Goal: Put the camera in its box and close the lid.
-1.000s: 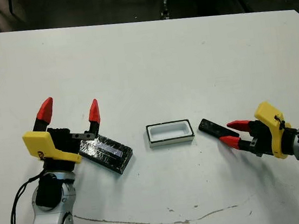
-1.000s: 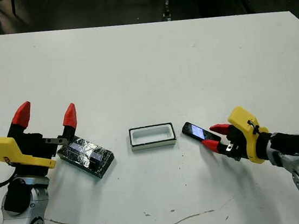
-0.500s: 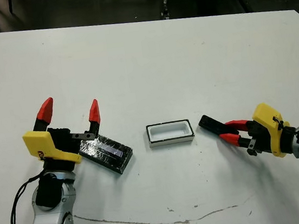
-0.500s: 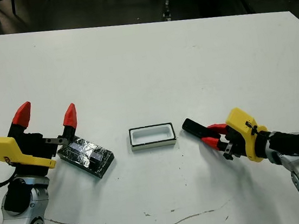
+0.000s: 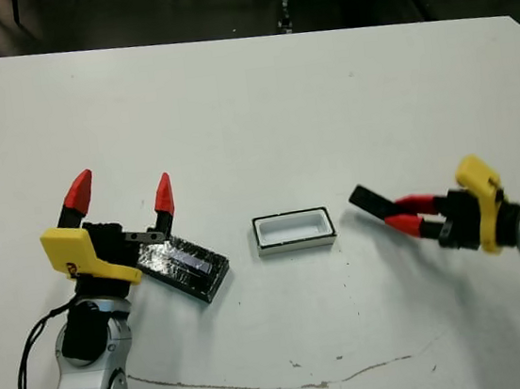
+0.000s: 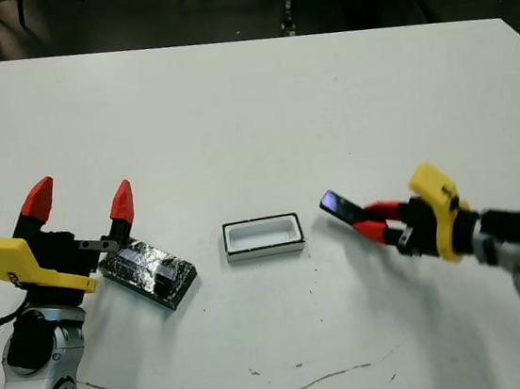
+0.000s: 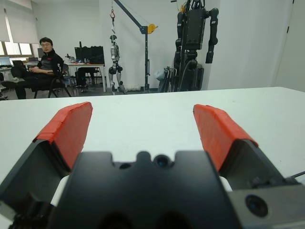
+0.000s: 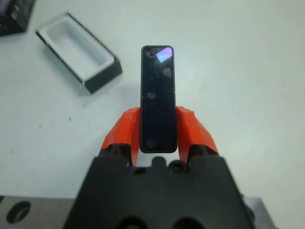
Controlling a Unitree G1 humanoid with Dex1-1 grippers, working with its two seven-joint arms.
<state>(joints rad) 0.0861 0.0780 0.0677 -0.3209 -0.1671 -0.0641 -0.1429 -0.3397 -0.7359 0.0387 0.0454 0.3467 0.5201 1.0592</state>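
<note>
My right gripper point(image 5: 408, 215) is shut on the camera point(image 5: 369, 202), a slim black bar held by one end and lifted a little off the table, just right of the box. In the right wrist view the camera point(image 8: 158, 95) stands clamped between both red fingers point(image 8: 121, 131). The box point(image 5: 293, 231), a small white-lined tray with black walls, sits open at the table's middle. The glossy black lid point(image 5: 185, 267) with its pale stripe lies to the box's left. My left gripper point(image 5: 118, 194) is open, raised just behind and left of the lid, holding nothing.
A thin dark line point(image 5: 283, 380) is drawn across the table near its front edge. In the left wrist view, a seated person point(image 7: 42, 65) and robot stands point(image 7: 195, 33) show beyond the table's far edge.
My right gripper has lifted the camera off the table and drawn slightly right and up. The left arm, lid and box have stayed where they were.
</note>
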